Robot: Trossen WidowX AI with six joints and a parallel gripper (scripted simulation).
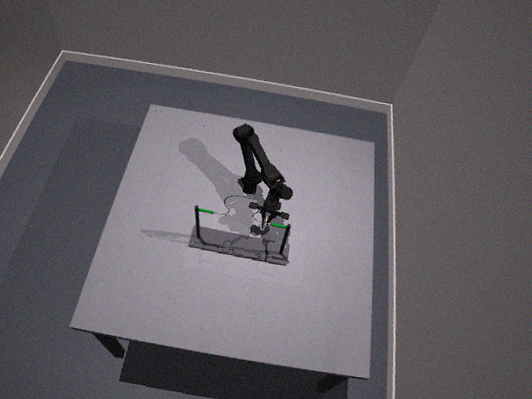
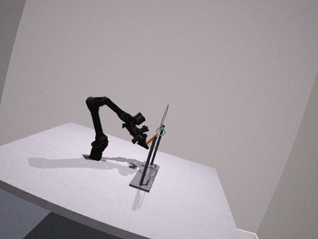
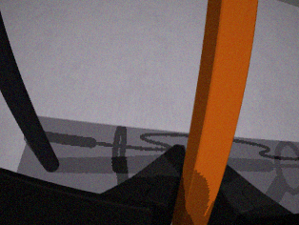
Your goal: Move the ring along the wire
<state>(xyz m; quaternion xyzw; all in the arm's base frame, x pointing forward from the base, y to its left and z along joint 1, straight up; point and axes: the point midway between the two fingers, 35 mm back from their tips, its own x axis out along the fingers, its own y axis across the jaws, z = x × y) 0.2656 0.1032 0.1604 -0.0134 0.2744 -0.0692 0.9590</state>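
My gripper [image 1: 263, 225] [image 2: 147, 146] [image 3: 189, 155] is shut on the orange handle [image 2: 151, 139] [image 3: 229, 71], near its lower end. The handle slants up to the thin ring [image 2: 160, 131], which stands around the wire in the exterior view. In the top view the ring is too small to tell clearly; the handle is just left of the right green part [image 1: 280, 225]. The other green part [image 1: 205, 210] is by the left post [image 1: 197, 222]. The grey wire [image 1: 241, 196] [image 2: 165, 112] arches between them. Whether the ring touches the wire cannot be told.
The right post [image 1: 284, 241] stands close beside the gripper, and a dark post [image 3: 29, 114] shows at the left of the wrist view. Both posts stand on a flat grey base [image 1: 243, 253] [image 2: 139, 186]. Shadows of the wire and ring fall across the base.
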